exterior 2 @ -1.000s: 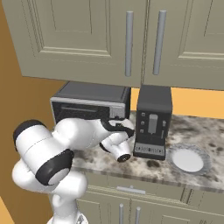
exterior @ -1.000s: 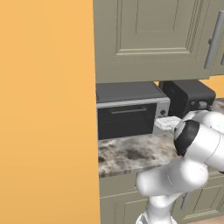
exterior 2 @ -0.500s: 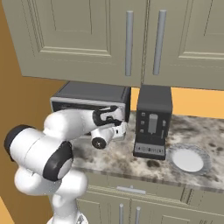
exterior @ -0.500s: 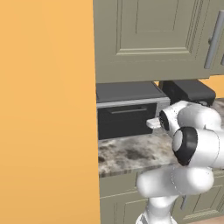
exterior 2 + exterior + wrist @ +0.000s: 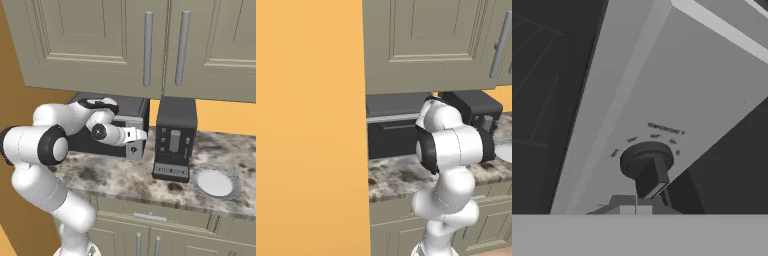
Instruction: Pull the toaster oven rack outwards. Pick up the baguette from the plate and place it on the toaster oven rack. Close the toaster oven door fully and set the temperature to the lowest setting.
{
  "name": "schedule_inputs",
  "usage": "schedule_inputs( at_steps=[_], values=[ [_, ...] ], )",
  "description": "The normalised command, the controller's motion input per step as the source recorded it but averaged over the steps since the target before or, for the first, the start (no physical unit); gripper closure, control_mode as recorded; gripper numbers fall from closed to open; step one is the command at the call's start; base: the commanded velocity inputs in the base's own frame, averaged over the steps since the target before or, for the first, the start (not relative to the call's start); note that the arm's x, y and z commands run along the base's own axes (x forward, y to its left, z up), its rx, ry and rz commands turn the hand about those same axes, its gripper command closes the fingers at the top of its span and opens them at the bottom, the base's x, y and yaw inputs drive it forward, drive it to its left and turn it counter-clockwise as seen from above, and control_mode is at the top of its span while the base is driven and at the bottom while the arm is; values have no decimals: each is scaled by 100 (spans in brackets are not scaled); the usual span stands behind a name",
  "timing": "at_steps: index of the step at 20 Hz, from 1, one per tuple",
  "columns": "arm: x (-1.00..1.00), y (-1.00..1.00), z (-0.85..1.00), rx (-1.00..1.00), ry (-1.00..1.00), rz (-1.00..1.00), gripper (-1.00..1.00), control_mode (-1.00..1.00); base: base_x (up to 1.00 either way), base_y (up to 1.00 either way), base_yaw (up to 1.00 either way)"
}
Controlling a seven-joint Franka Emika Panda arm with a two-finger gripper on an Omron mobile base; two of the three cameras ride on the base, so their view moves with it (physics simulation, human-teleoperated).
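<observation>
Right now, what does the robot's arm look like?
The arm is made of smooth, glossy white rounded tubes with dark black rings at the joints. It ends in a small white claw. I can't see any loose cables on it.

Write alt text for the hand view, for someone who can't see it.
Close-up of a dark round temperature knob on the toaster oven's silver side panel, with small printed markings arcing above it. The gripper sits shut just below the knob, and the dark toaster oven door fills the left side.

White rounded arm [image 5: 47,185] segments, black joint bands, white gripper [image 5: 141,134]
</observation>
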Motion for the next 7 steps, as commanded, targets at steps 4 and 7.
schedule_inputs(
  at_steps=[4, 7],
  values=[
    [0, 0, -11, -47, -69, 2, 100, -100, 0, 0, 0],
    [0, 2, -25, -49, -71, 9, 100, -100, 0, 0, 0]
  ],
)
